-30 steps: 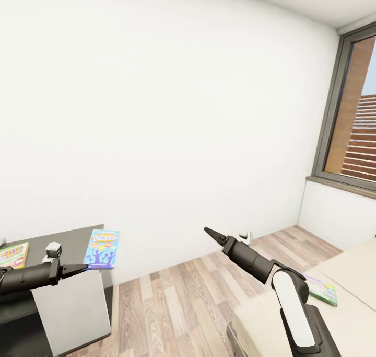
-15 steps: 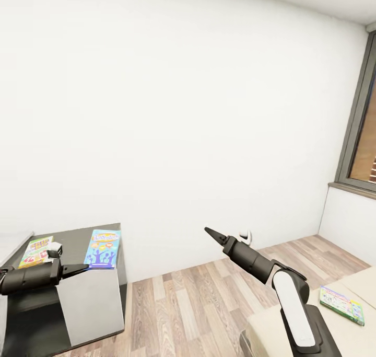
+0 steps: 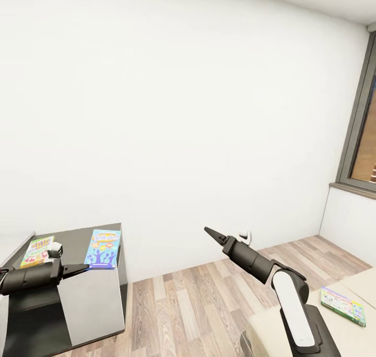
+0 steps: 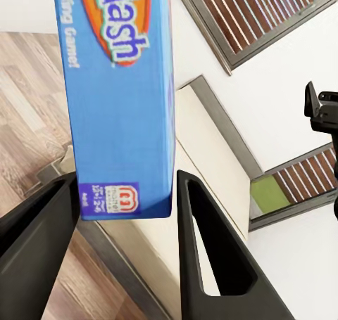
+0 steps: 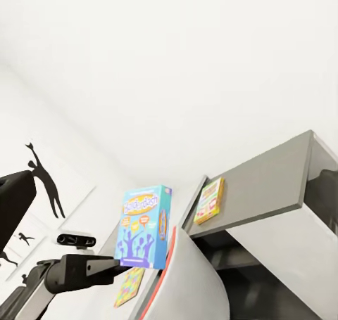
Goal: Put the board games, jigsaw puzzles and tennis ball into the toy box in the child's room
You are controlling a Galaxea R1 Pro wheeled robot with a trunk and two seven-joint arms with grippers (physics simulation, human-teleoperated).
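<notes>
Two black fingers of the left gripper are standing on either side of the blue board game, one at each edge of the box's lower end, in the left wrist view; the box is sitting between them, though whether the pads are actually pressing it I cannot tell. In the head view the blue game is appearing just beyond the left gripper, over the near right part of the dark table, and whether it is resting on the table or being held above it is unclear. The left arm is reaching forward at a low, nearly level angle from the left edge, its tip pointing right toward the box. A green and yellow game is lying flat on the table farther left, apart from the blue one. The right gripper is pointing up and to the left over the wooden floor, its fingers wide open with nothing between them, and the white forearm is rising from the lower right. Another green box is lying on the bed at the near right, well apart from both grippers.
</notes>
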